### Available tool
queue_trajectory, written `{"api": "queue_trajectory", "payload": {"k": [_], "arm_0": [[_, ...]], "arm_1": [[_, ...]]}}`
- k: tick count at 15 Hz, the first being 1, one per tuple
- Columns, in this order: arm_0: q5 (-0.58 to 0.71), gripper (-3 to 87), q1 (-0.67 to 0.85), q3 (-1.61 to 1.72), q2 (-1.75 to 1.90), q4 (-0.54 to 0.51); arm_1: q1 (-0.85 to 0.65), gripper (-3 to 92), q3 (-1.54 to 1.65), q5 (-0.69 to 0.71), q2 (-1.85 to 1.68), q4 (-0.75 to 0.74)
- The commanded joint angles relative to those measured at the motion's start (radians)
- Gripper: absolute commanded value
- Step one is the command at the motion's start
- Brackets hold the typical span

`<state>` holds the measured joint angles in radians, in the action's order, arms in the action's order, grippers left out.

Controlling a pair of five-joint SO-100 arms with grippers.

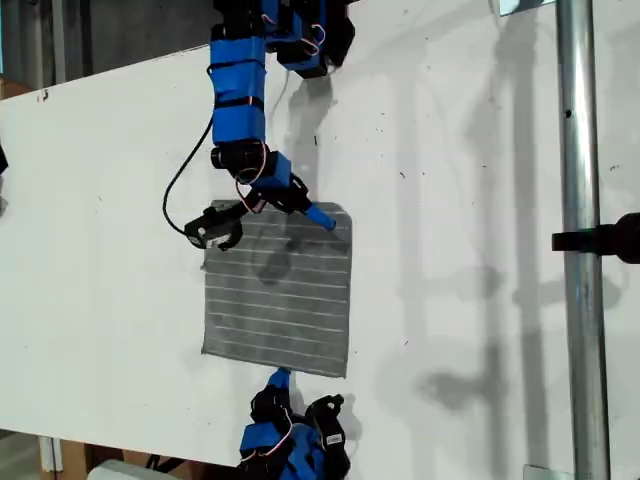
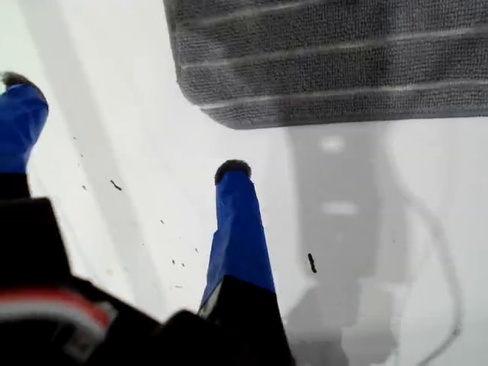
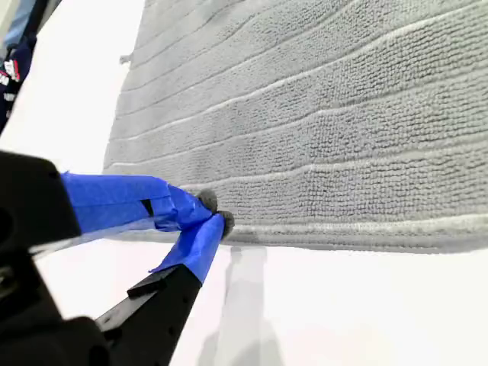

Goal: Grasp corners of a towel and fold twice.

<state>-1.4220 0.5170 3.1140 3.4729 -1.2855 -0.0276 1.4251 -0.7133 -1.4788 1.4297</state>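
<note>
The towel [image 1: 278, 292], grey with thin white stripes, lies flat in the middle of the white table [image 1: 470, 260]. My first gripper [image 1: 325, 219] reaches in from the top of the exterior view. It is open at the towel's upper right corner in that view, over bare table. My second gripper [image 1: 300, 390] sits just below the towel's lower edge in the exterior view. It is shut [image 2: 124, 126], with its fingertips at the towel hem. A rounded corner [image 2: 200, 97] lies ahead of the first gripper's fingers, untouched.
A vertical metal pole [image 1: 576, 240] with a black clamp [image 1: 610, 238] stands at the exterior view's right. A black cable [image 1: 185, 185] loops beside the first arm. The table's front edge runs along the exterior view's lower left.
</note>
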Motion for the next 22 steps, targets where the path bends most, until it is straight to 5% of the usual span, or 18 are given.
{"api": "queue_trajectory", "payload": {"k": [1, 10, 12, 13, 15, 22], "arm_0": [[-0.018, -1.8, 0.012, 0.005, 0.005, 0.006], [-0.044, -1.9, 0.02, 0.005, 0.005, 0.0], [-0.054, -1.9, 0.021, 0.005, 0.005, -0.003], [-0.057, -1.9, 0.021, 0.005, 0.005, -0.005], [-0.078, -2.8, 0.015, -0.006, 0.005, -0.008], [0.002, -2.9, -0.025, -0.341, -0.135, -0.044]], "arm_1": [[-0.012, 43.6, -0.078, 0.011, 0.046, -0.018], [0.003, 35.7, -0.12, 0.008, 0.382, -0.141], [-0.026, 22.5, -0.123, 0.005, 0.437, -0.164], [-0.034, 5.2, -0.135, 0.005, 0.454, -0.16], [-0.029, 0.7, -0.147, 0.012, 0.449, -0.166], [-0.003, -0.1, -0.143, 0.02, 0.445, -0.235]]}}
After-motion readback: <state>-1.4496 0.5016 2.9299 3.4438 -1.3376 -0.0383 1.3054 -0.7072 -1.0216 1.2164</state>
